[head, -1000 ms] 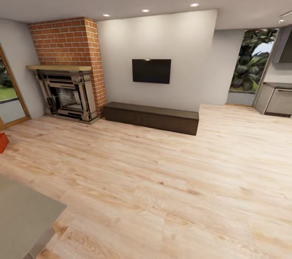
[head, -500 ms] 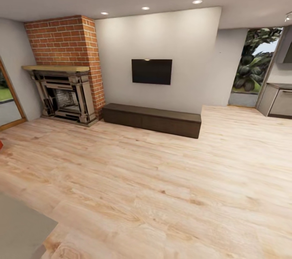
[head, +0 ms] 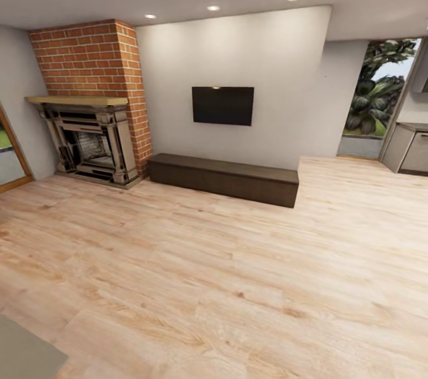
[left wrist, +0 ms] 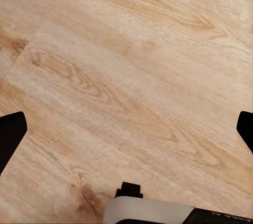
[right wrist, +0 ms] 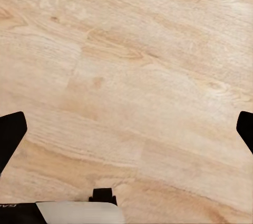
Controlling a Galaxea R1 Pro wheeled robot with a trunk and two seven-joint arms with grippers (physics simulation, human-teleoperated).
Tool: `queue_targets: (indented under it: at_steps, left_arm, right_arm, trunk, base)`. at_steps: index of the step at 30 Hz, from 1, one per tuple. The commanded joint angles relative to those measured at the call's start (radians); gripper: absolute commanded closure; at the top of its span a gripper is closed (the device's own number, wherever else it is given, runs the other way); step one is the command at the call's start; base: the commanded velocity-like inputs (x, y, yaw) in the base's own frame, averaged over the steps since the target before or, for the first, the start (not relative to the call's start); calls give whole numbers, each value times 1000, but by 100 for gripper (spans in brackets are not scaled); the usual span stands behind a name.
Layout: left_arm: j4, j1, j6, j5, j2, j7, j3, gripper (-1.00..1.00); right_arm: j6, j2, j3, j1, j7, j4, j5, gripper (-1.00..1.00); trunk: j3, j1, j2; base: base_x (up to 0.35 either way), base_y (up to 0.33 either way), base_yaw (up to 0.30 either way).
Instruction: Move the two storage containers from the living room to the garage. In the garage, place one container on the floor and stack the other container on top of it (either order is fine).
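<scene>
— Left gripper [left wrist: 126, 132]?
— Spread wide, dark fingertips [left wrist: 10, 134] at opposite edges of the wrist view, nothing between them. Under it, light wood floor [left wrist: 121, 71].
— Right gripper [right wrist: 126, 132]?
— Same: wide apart, empty, fingertips [right wrist: 10, 134] over bare planks [right wrist: 132, 66].
— Farther out?
— Living room, seen from the head: wood-plank floor [head: 226, 272], brick fireplace [head: 89, 103] at left, dark low cabinet [head: 223, 178] just beside it against the pale wall, black TV [head: 222, 105] mounted above. Window with foliage [head: 377, 91] at far right, grey counter [head: 410, 147] next to it. Grey surface [head: 24, 352] at the lower left corner.
— Containers?
— Nowhere among these.
</scene>
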Motion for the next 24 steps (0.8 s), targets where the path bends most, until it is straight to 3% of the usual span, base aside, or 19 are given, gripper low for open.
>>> queue_targets:
  at_steps: [1,24]
  left_arm:
    - [1,-1,-4,-1,0,1,4,-100]
    - [1,-1,-4,-1,-1,1,4,-100]
  right_arm:
    - [-3,0,2,-1,-5,1,4,-100]
    - [-3,0,2,-1,-5,1,3,-100]
  trunk:
    - [-2,1,-2]
    - [-2,1,-2]
  base:
    - [323,0,0]
    - [324,0,0]
